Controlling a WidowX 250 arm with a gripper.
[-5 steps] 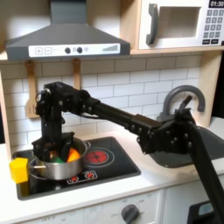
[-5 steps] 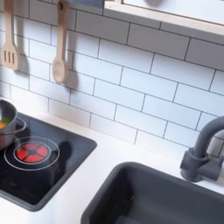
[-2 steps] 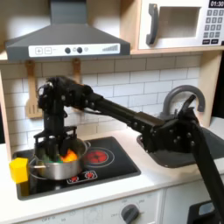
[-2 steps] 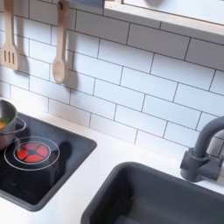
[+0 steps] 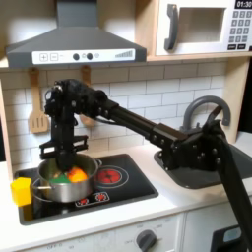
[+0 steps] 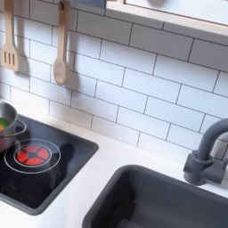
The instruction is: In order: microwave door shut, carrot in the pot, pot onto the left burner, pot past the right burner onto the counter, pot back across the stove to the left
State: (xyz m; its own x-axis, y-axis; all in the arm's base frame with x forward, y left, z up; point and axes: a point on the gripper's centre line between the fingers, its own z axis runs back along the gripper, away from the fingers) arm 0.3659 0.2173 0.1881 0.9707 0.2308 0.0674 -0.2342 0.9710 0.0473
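In the first exterior view the tool [image 5: 66,152] reaches down into the pot [image 5: 65,183], its fingers slightly apart and holding nothing. The carrot [image 5: 75,174] lies inside the pot, which sits on the stove [image 5: 118,189] over the first exterior view's left burner. A yellow block [image 5: 21,190] stands just beside the pot on the tabletop [image 5: 187,202]. Above, the microwave door [image 5: 195,28] is closed.

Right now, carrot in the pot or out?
In. The carrot lies inside the pot on the stove, orange showing above the rim; the gripper reaches down into the pot.
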